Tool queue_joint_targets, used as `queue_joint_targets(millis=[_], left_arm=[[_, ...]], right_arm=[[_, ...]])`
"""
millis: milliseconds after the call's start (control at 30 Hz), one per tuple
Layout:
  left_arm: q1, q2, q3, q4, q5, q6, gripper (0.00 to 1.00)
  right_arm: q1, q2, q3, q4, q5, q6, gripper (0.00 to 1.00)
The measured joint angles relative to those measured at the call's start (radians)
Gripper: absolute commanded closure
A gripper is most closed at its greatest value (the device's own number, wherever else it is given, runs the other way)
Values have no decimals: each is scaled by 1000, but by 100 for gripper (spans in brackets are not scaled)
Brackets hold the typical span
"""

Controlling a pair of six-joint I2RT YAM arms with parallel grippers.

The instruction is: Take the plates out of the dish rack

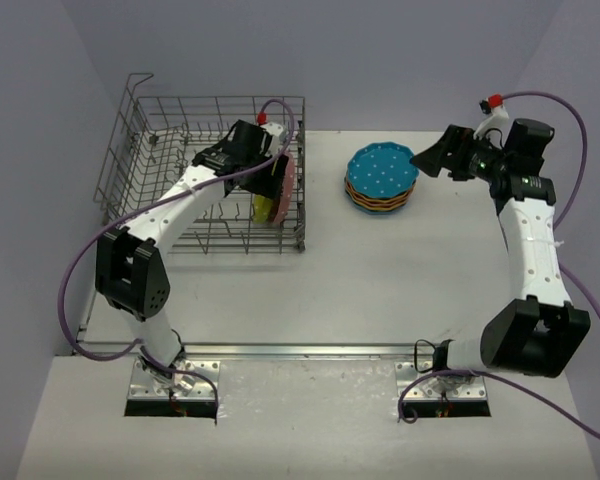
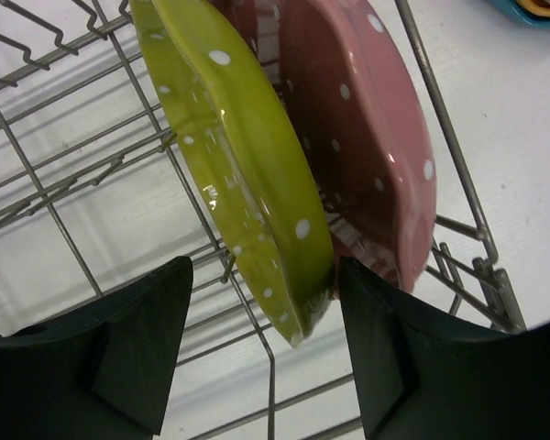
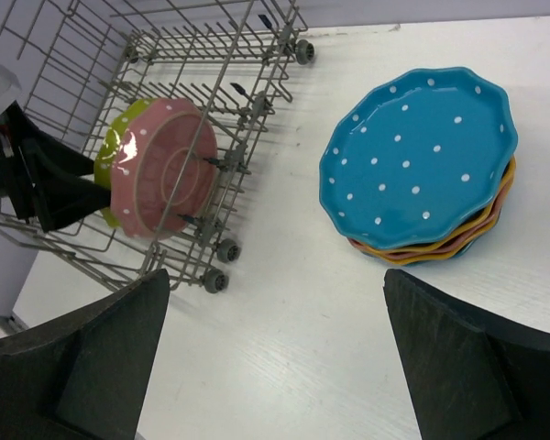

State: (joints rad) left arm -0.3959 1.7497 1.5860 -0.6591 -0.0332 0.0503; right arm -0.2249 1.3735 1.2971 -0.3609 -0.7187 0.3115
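Note:
The grey wire dish rack (image 1: 140, 150) stands at the back left. Two plates stand upright in it: a green plate (image 2: 247, 174) and a pink plate (image 2: 367, 137) beside it, both also in the right wrist view, pink (image 3: 160, 170) in front of green (image 3: 119, 137). My left gripper (image 2: 261, 344) is open inside the rack, its fingers straddling the lower rim of the green plate; the right finger (image 2: 394, 357) lies between the two plates. My right gripper (image 3: 275, 357) is open and empty above the table, near a stack of plates with a blue one (image 3: 422, 151) on top.
The stack of plates (image 1: 381, 180) sits on the white table right of the rack. The rack has small wheels (image 3: 215, 280) at its near corner and a raised wire handle (image 1: 135, 85) at the back left. Pale lavender walls close in the table's back and sides.

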Motion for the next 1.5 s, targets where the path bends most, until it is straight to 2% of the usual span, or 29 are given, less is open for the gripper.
queue_joint_targets(millis=[467,600,700,733,867,1133,1333,1433,1500], left_arm=[[22,59,-5,60,22,-81,65],[38,59,-15,72,27,-83,68],[60,58,-16,70,53,-98,82],[66,56,-16,69,71,-113,90],[78,50,-16,63,108,-117,100],[92,29,35,-42,124,-106,100],[90,31,291,-245,130,-87,100],[90,23,426,-235,104,-10,100],[87,-7,452,-204,76,54,100]], right_arm=[[0,-76,-100,-7,8,-43,1],[0,-83,-111,-7,8,-43,1],[0,-94,-111,-8,8,-43,1],[0,-98,-111,-8,7,-44,1],[0,-109,-111,-8,2,-43,1],[0,-110,-105,-15,-25,-12,1],[0,-98,-74,-15,-58,51,1],[0,-80,-57,-15,-79,89,1],[0,-62,-41,-15,-95,117,1]])
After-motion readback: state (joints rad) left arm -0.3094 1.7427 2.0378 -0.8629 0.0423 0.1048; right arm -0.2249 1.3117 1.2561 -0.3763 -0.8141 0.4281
